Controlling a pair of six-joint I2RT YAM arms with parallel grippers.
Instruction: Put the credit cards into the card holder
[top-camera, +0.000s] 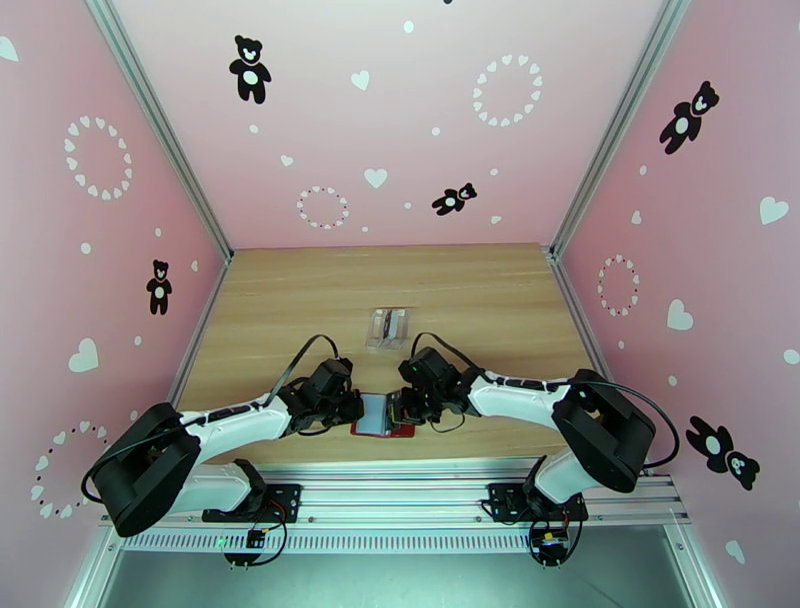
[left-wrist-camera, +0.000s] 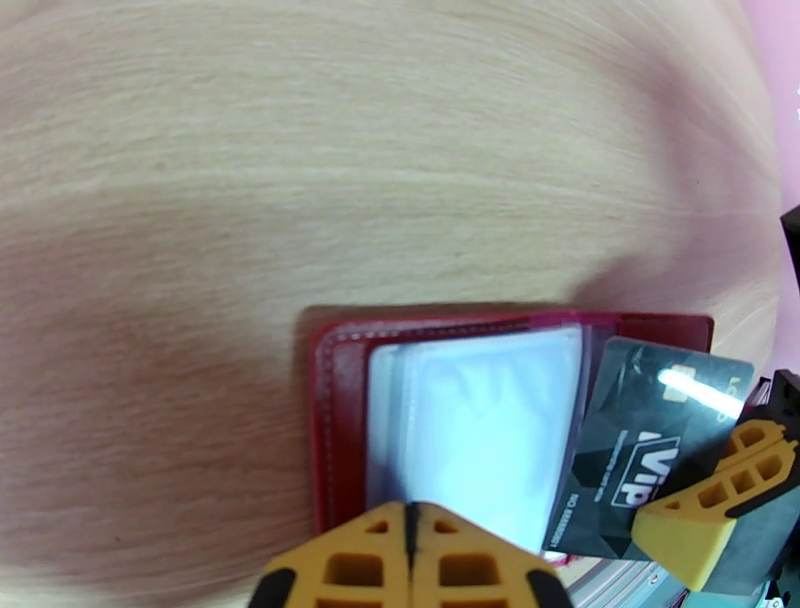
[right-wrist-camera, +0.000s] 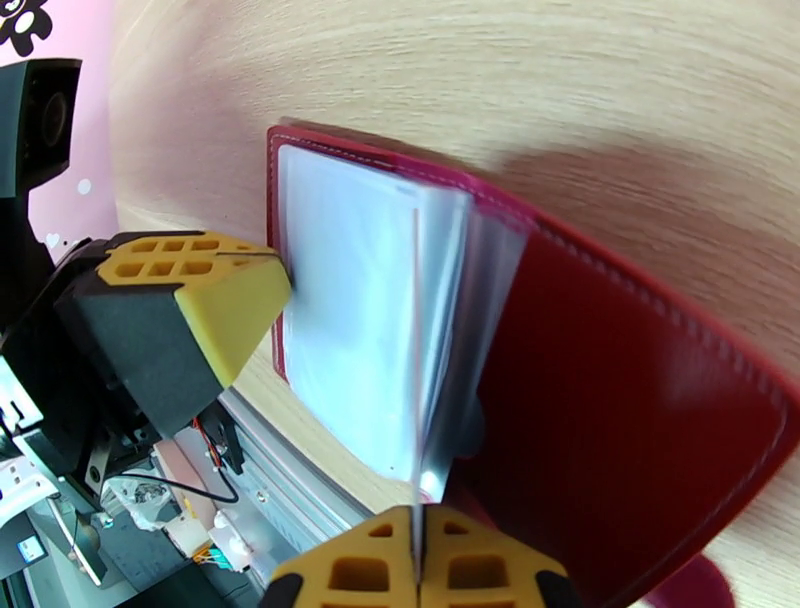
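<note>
Right gripper (right-wrist-camera: 418, 548) is clamped on a dark credit card (left-wrist-camera: 640, 440), holding it tilted over the open red card holder (left-wrist-camera: 335, 420) at the near edge of the tabletop (left-wrist-camera: 300, 150). Left gripper (left-wrist-camera: 410, 548), jaws together, meets the clear sleeves (left-wrist-camera: 480, 420), seemingly steadying them. Insertion is in hand; next the card's edge must find a sleeve mouth and slide in.

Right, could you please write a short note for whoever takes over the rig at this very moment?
Left gripper: shut, tips against the clear sleeves of the open dark-red leather-like card holder.
Right gripper: shut on a dark thin rectangular card, its far edge at those sleeves.
Done: holder lies open; whether the card is in a sleeve, cannot tell.
To do: seat this card, then check the clear plastic tray farther back for more.
</note>
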